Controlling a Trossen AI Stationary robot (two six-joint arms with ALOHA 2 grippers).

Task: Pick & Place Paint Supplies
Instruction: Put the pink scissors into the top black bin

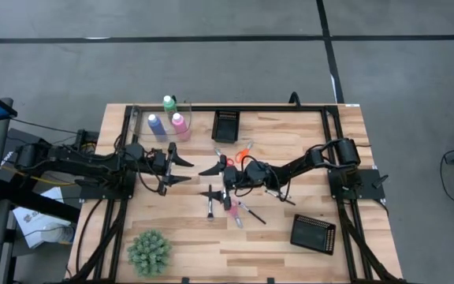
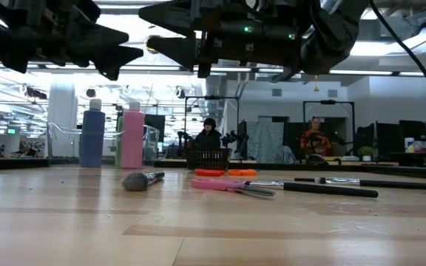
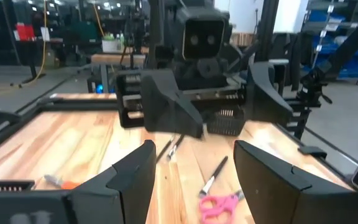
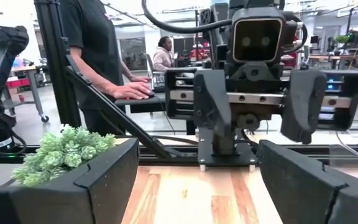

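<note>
Both spread, empty end effectors, left [image 1: 181, 167] and right [image 1: 212, 180], hover mid-frame, so nothing seems placed: dark-handled brushes [image 1: 252, 211] and pink-handled scissors [image 1: 231, 207] lie centre surface, white-capped bottles [image 1: 169, 120] upper left.

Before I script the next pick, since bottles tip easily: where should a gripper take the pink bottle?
Grip the pink bottle around its straight body, below the white cap. It stands upright, close beside the blue bottle and green bottle, so probably come level from its open side facing the table's middle.
</note>
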